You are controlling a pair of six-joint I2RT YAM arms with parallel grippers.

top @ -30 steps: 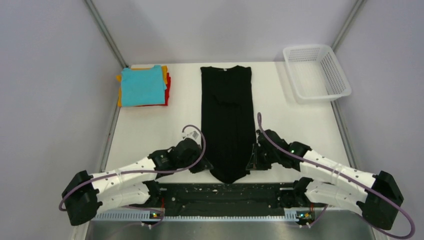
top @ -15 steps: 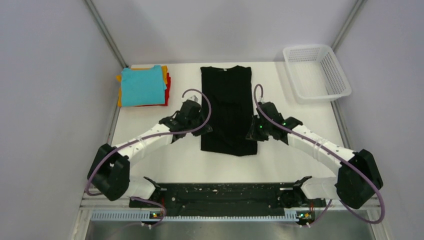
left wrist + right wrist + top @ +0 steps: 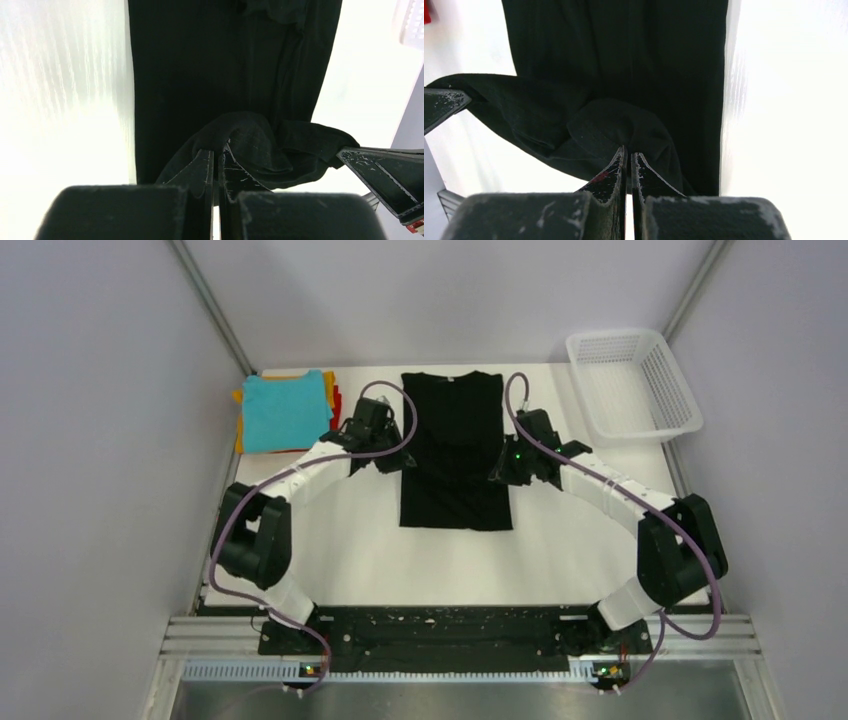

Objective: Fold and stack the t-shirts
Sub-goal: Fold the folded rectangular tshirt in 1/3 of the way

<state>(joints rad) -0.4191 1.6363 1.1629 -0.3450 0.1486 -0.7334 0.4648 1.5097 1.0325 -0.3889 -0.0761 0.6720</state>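
The black t-shirt (image 3: pixel 455 455) lies lengthwise on the white table, its lower part doubled back toward the collar. My left gripper (image 3: pixel 398 462) is shut on the hem's left corner; in the left wrist view the gripper (image 3: pixel 217 152) pinches bunched black cloth (image 3: pixel 250 145). My right gripper (image 3: pixel 500 472) is shut on the hem's right corner, its tips (image 3: pixel 628 150) nipping a raised fold (image 3: pixel 614 125). The folded stack (image 3: pixel 287 412) with teal on top, orange-yellow and red beneath, sits at the back left.
A white mesh basket (image 3: pixel 630 385) stands at the back right corner. Metal frame posts run up both back corners. The rail with the arm bases (image 3: pixel 440 635) lies along the near edge.
Both grippers have carried the shirt's hem from the near edge away toward the collar, so the shirt's visible length has shortened and its near edge is now a straight fold.
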